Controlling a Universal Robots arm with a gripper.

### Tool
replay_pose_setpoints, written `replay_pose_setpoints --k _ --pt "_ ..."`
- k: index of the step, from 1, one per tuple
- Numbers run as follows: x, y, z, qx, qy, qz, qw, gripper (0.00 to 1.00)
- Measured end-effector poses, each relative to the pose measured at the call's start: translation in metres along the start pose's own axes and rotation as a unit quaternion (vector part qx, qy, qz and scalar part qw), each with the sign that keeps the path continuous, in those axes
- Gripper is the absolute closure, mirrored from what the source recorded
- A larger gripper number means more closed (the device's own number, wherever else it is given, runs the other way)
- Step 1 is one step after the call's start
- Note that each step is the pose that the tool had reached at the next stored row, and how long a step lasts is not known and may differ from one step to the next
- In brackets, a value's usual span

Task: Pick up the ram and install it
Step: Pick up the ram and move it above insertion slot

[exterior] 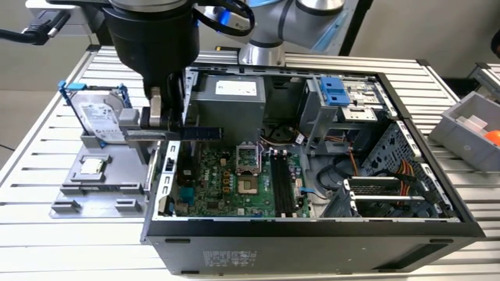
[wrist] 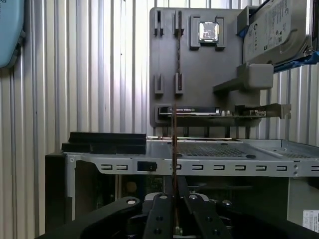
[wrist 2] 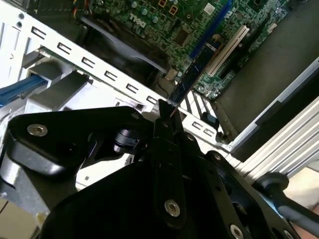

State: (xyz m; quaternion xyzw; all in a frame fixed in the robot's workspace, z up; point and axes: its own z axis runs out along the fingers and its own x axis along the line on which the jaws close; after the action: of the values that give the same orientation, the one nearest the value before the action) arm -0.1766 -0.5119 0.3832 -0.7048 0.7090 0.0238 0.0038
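Observation:
In the exterior view my gripper [exterior: 165, 126] hangs over the left wall of the open computer case [exterior: 312, 225], shut on the ram [exterior: 201, 133]. The stick lies level, with its free end reaching in over the green motherboard [exterior: 226, 181]. The long black slots [exterior: 281, 181] lie lower and further toward the exterior view's right. In the second wrist view the ram [wrist 2: 197, 64] shows as a dark blue strip running out from my gripper [wrist 2: 164, 112] above the board. Seen edge-on in the first wrist view, the ram [wrist: 174, 144] is a thin line rising from my gripper [wrist: 174, 199].
A grey fixture plate [exterior: 102, 181] to the left of the case carries a processor chip [exterior: 90, 167] and a hard drive [exterior: 102, 114]. A grey bin [exterior: 469, 126] stands at the exterior view's right. The power supply [exterior: 230, 96] and drive cage [exterior: 343, 102] fill the case's far side.

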Motion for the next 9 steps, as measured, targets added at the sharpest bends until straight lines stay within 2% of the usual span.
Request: replay_pose_setpoints --k 9 --pt "-0.0005 -0.0133 -0.0003 0.0 -0.0001 0.0 1.0 1.0"
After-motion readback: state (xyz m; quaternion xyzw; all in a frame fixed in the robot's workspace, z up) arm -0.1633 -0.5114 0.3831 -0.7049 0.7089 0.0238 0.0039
